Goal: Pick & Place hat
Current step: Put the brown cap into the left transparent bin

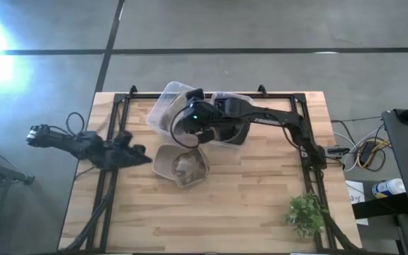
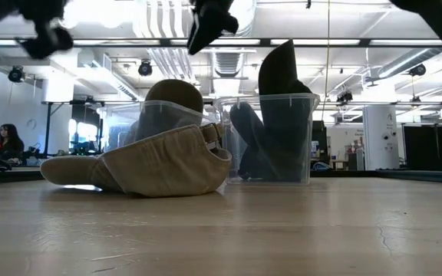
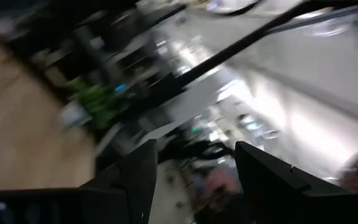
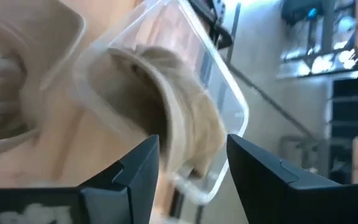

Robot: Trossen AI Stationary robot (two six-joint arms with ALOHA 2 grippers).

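- The soft tan cloth hat [image 1: 183, 167] lies on the wooden table [image 1: 261, 205], just in front of the clear plastic bin [image 1: 167, 108].
- The right gripper [image 1: 188, 134] hangs above the bin behind it with fingers spread and holding nothing, probably closer than the left gripper [image 1: 142, 157], whose fingers are spread too.

A tan cap [image 2: 148, 165] lies upside down on the wooden table, crown hollow upward, just in front of a clear bin [image 4: 185, 93] holding a second tan hat [image 4: 179, 124].
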